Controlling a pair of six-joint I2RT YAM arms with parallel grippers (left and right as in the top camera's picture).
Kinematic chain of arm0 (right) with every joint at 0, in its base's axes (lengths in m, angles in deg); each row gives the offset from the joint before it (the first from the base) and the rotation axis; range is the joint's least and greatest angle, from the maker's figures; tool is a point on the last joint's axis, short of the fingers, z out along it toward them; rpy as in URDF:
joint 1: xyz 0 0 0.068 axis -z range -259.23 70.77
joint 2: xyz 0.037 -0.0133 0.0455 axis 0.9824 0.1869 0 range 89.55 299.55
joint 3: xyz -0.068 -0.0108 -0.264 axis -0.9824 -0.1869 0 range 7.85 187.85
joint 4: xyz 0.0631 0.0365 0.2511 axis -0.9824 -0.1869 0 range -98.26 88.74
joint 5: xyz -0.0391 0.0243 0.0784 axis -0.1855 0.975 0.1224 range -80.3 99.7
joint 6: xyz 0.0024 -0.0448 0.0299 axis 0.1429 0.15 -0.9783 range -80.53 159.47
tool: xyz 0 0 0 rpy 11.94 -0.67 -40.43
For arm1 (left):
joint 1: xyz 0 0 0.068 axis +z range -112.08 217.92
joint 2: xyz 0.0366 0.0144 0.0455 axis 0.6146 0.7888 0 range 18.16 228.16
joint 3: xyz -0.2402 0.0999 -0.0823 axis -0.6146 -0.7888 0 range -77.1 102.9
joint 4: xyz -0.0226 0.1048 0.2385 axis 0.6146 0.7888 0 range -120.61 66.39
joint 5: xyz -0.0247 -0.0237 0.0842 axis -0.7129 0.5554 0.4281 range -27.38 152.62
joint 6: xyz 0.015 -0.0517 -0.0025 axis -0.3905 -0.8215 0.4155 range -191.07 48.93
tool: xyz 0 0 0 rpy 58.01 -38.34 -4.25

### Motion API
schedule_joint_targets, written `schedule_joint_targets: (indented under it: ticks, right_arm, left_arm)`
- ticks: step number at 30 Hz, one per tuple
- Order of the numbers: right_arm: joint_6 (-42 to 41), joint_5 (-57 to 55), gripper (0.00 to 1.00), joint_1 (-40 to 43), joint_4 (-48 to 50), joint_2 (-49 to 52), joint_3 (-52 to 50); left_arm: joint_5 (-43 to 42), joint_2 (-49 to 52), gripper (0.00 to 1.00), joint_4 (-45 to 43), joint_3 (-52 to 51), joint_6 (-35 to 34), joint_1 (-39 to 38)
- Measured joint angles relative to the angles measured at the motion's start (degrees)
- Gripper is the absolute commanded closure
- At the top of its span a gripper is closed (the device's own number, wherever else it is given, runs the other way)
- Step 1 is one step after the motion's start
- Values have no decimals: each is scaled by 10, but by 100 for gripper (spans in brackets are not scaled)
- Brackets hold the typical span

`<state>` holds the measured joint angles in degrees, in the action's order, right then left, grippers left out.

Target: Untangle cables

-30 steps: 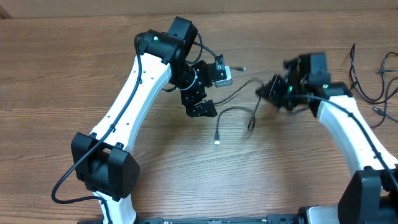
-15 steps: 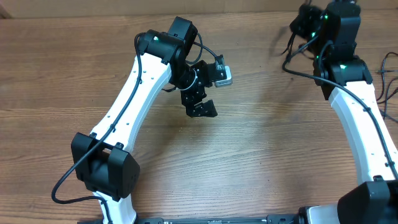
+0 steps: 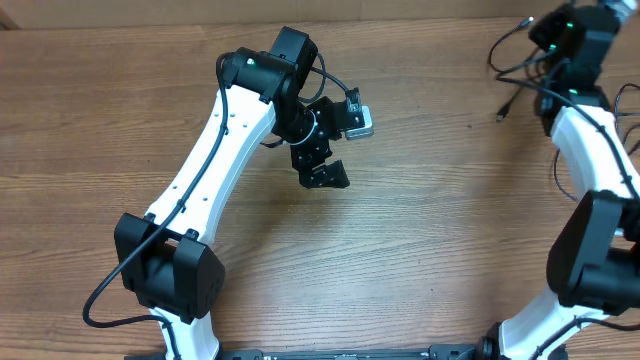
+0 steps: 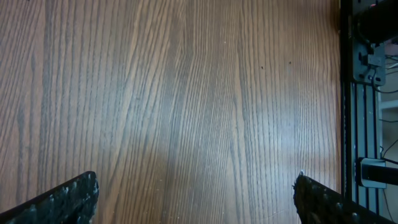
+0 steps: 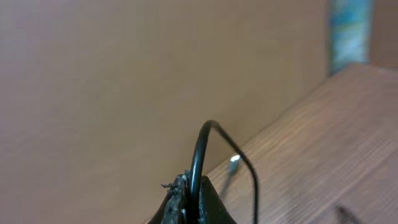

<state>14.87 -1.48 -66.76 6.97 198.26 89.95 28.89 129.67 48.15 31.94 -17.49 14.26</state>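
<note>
While the right gripper (image 3: 541, 40) hangs high over the far right corner of the table (image 3: 430, 250), its jaws are pinched tight on 1 thin black cable (image 5: 200, 143). From the closed fingertips (image 5: 174, 208) the cable arches up and then drops toward the wood, and its silvery plug tip (image 3: 500, 117) hangs just left of that arm. The left gripper (image 4: 194, 202) hovers at mid-table with its 2 jaws spread wide, only bare wood grain showing beneath them.
</note>
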Motion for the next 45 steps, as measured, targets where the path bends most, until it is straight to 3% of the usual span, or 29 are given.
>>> schedule_joint_targets:
  ticks: [7,13,17,18,19,20,22,23,24,34,38,45]
  right_arm:
    - [-1,-1,96,83,91,40,-1]
    - [-49,4,96,151,179,55,0]
    - [-70,5,96,189,180,55,0]
    - [-72,6,83,194,174,55,0]
    - [-73,7,46,201,163,55,0]
    - [-76,7,32,205,154,55,0]
    - [-79,7,17,209,146,56,0]
    - [-79,9,4,210,145,56,0]
    - [-79,10,0,210,144,56,0]
    - [-29,162,0,210,122,55,0]
    - [11,275,0,205,37,31,0]
    - [110,337,0,137,-158,-40,4]
  left_arm:
    - [0,0,0,0,0,0,0]
    - [0,0,0,0,0,0,0]
    - [0,0,0,0,0,0,0]
    - [0,0,0,0,0,0,0]
    - [0,0,0,0,0,0,0]
    - [0,0,0,0,0,0,0]
    - [0,0,0,0,0,0,0]
    - [0,0,0,0,0,0,0]
    - [0,0,0,0,0,0,0]
    - [0,0,0,0,0,0,0]
    - [0,0,0,0,0,0,0]
    - [0,0,0,0,0,0,0]
